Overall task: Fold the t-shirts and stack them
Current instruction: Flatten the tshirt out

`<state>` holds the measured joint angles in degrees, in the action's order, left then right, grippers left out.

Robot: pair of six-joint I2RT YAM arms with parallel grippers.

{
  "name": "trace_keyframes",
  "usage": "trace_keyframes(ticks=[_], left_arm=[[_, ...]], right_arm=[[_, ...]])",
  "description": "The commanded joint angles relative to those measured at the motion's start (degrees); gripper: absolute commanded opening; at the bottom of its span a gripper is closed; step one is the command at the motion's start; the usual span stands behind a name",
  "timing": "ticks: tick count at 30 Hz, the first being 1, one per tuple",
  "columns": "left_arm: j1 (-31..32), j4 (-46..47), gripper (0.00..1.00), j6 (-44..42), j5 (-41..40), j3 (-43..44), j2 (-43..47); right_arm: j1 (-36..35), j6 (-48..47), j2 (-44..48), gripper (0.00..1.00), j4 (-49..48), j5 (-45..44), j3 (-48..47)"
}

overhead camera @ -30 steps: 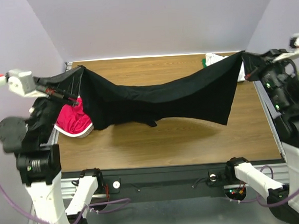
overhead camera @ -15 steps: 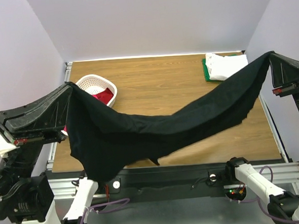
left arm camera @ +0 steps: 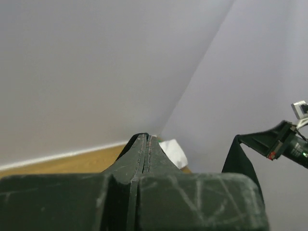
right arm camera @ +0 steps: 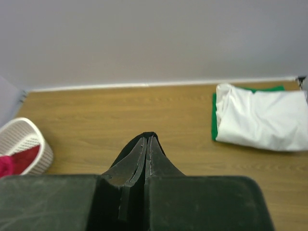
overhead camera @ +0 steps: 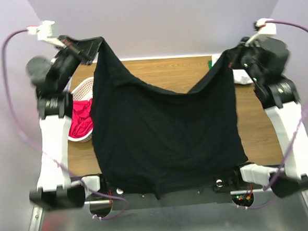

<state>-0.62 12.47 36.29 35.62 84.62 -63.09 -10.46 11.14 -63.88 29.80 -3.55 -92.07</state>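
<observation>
black t-shirt [overhead camera: 166, 141] hoisted higher than before, now hanging spread

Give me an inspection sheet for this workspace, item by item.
Surface: wooden table, bare in the far middle; the top view is largely hidden by the hanging shirt.
Job's things: black t-shirt held up by two top corners, spread and sagging in the middle. White t-shirt folded on a green t-shirt at the far right. Red garments unfolded in the basket.
Clutter: white lattice basket at the left.
Grippers: left gripper and right gripper raised, fingers shut on the black shirt.
Cables: purple cables loop from both wrists, clear of the shirt.
Surroundings: plain pale walls; nothing else seen.
</observation>
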Motion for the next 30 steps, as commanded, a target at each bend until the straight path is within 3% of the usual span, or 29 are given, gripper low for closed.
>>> trace_keyframes(ticks=[1, 7, 13, 17, 23, 30], left_arm=[[0.4, 4.2, 0.00, -1.8, -2.4, 2.9, -6.0], [4.0, -0.3, 0.00, -6.3, -5.6, 13.9, -13.8], [5.5, -0.6, 0.00, -7.5, -5.7, 15.3, -11.8], [6.0, -1.1, 0.00, -8.8, -6.2, 12.1, -7.3], [6.2, -3.7, 0.00, -9.7, -8.1, 6.0, 6.4], [6.2, -10.1, 0.00, -11.2, -12.2, 4.0, 20.2]], right_arm=[[0.4, -1.6, -3.3, 0.00, -6.6, -3.1, -1.2], [0.4, -2.7, -8.7, 0.00, -7.1, -3.1, -7.1], [0.4, -2.9, -6.6, 0.00, -7.1, -1.5, -9.1], [0.4, -2.7, -3.4, 0.00, -7.0, -0.5, -6.8], [0.4, -1.2, 5.3, 0.00, -5.7, 0.7, -2.4], [0.4, -1.3, 13.9, 0.00, -0.5, -1.5, -6.3]])
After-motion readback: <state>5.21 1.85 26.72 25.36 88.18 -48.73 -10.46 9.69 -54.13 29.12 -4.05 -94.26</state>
